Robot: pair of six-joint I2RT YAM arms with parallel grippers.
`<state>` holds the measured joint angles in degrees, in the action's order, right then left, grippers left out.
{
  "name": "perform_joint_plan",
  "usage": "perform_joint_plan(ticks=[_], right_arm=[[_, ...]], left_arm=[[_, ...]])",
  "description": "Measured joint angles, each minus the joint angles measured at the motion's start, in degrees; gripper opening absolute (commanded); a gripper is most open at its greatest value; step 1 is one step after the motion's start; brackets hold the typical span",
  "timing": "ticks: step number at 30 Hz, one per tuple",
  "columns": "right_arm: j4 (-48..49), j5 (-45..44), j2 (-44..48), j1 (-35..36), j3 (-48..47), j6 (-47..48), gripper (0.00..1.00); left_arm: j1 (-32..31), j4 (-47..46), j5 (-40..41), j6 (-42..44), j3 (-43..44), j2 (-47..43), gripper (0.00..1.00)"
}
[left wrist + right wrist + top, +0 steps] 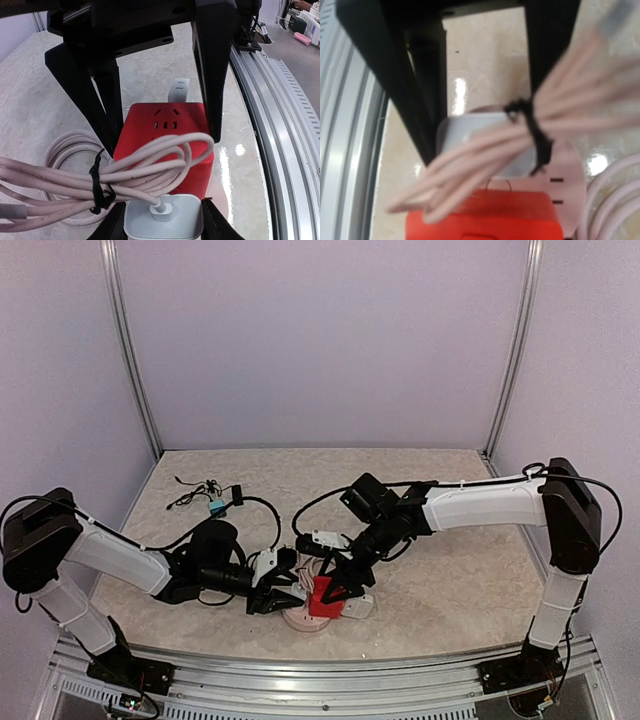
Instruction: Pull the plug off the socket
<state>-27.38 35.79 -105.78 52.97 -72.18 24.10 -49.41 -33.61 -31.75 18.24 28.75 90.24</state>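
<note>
The red cube socket (322,596) sits near the table's front edge, also in the left wrist view (165,140) and the right wrist view (480,220). A white plug (162,217) rests against its side, also in the right wrist view (470,135). A pale pink cable bundle (145,165), held by a black tie, runs from the plug over the cube. My left gripper (280,595) is shut on the plug from the left. My right gripper (345,588) is shut on the socket, with its fingers (212,90) on either side of the cube.
A coil of the pale cable (60,150) lies on the table behind the socket. A small white piece (179,89) lies beyond the cube. Thin wires with a blue part (212,498) lie at the back left. The metal front rail (280,150) runs close by.
</note>
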Motion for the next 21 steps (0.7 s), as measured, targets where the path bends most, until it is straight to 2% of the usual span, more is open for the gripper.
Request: perform_joint_plan(ticks=[21], right_arm=[[0.37,-0.61,-0.22,0.13,-0.37,-0.33,0.06]], left_arm=[[0.07,0.28,-0.26,0.26,0.39,-0.52,0.05]])
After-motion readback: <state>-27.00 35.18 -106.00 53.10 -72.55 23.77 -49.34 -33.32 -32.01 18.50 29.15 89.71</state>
